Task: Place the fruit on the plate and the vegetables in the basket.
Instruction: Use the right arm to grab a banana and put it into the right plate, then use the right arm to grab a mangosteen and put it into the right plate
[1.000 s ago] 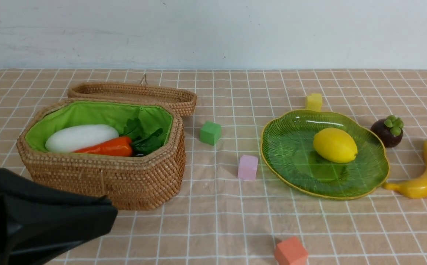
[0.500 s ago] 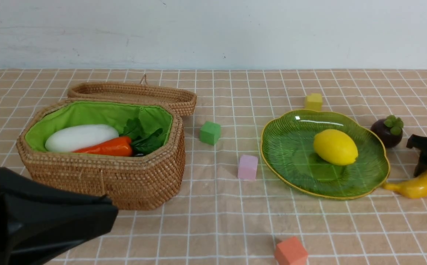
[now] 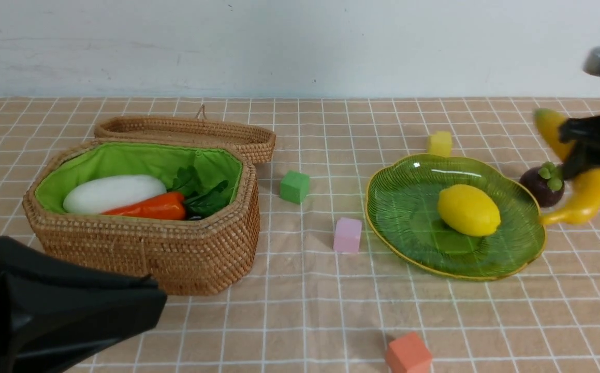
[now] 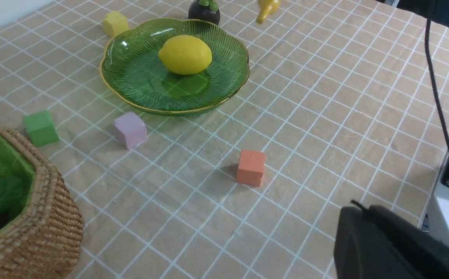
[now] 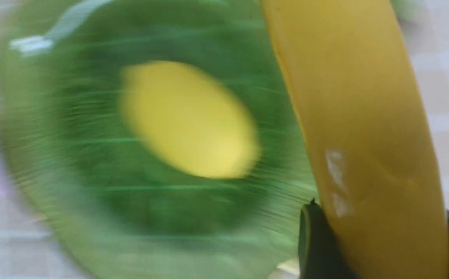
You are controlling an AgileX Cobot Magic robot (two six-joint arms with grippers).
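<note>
Right tool [image 3: 585, 151], half closed, clamps banana [image 3: 587, 192] midway, aloft beside plate [image 3: 382, 220].

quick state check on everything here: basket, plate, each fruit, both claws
basket: lid open, radish and carrot inside
plate: on table, holds lemon only
banana: in the air, gripped by right claw
mangosteen: on table beside plate
left claw: shut, empty
right claw: shut on banana

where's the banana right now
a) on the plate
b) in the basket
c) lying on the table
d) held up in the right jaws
d: the banana hangs in the air, clamped in the right jaws, beside the plate and not on it.
</note>
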